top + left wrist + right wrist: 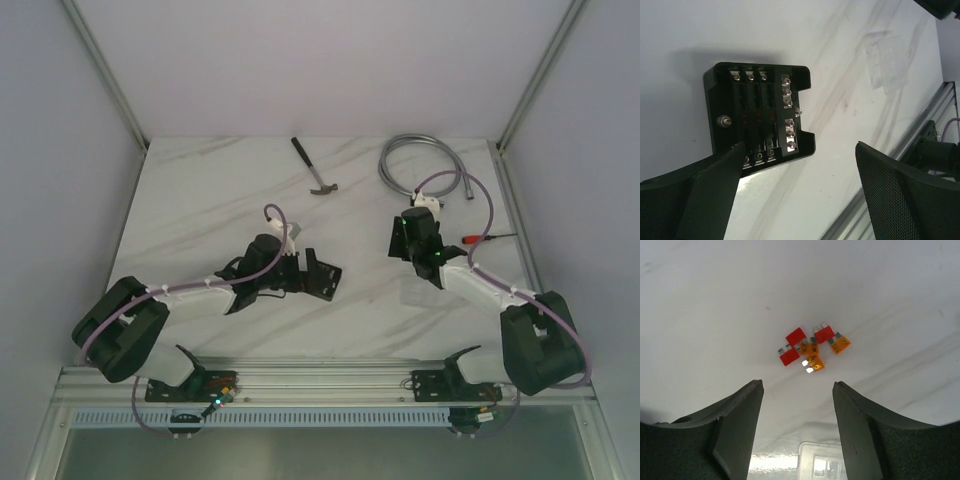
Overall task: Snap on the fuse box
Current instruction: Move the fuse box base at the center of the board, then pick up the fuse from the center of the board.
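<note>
The fuse box [760,117] is a black square box lying open side up on the white table, with rows of screws and small red dots in its slots. In the top view the fuse box [322,272] sits right in front of my left gripper [300,270]. The left gripper [801,147] is open wide, one finger [715,190] overlapping the box's near edge, the other [900,195] well off to the side. My right gripper [797,385] is open above the table, nothing pinched between its fingers. A clear plastic cover [825,462] lies below it.
Several loose red and orange fuses [810,347] lie ahead of the right gripper. The clear cover [887,60] also shows faintly beyond the box. A hammer [315,170], a coiled metal hose [420,165] and a red-handled screwdriver [485,238] lie at the back.
</note>
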You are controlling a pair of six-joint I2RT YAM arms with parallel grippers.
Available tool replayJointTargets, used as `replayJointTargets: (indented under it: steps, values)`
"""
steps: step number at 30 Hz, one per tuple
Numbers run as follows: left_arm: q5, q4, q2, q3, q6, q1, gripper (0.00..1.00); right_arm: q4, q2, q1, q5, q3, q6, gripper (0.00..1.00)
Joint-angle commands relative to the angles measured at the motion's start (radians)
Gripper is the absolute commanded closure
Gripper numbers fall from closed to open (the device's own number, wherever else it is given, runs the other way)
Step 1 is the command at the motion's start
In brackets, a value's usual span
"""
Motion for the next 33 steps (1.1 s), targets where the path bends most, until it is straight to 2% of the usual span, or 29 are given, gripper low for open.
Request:
replayJointTargets:
  steps: [1,6,9,12,18,26,33]
  values:
    - [-0.034,-0.027,-0.001,0.033,-0.079,-0.054,0.0,-0.009,0.018,-0.022,0.008,-0.005,0.021,0.35]
    - [-0.077,-0.022,0.0,0.033,-0.158,-0.101,0.0,0.006,0.045,-0.032,0.017,-0.004,0.032,0.35]
    - [-0.093,-0.024,-0.06,0.033,-0.177,-0.124,0.0,0.008,0.057,-0.047,0.022,-0.006,0.05,0.35]
    - [-0.121,-0.054,-0.133,0.039,-0.163,-0.13,0.0,0.015,0.076,-0.06,0.023,-0.004,0.083,0.37]
    - [-0.28,-0.187,-0.242,0.041,-0.091,-0.119,0.0,0.026,0.142,-0.064,0.027,0.032,0.142,0.46]
    - [-0.323,-0.24,-0.273,0.02,-0.058,-0.088,0.0,0.043,0.196,-0.065,0.084,0.048,0.174,0.52]
    - [-0.32,-0.246,-0.273,0.009,-0.052,-0.068,0.0,0.069,0.276,-0.067,0.077,0.085,0.135,0.54]
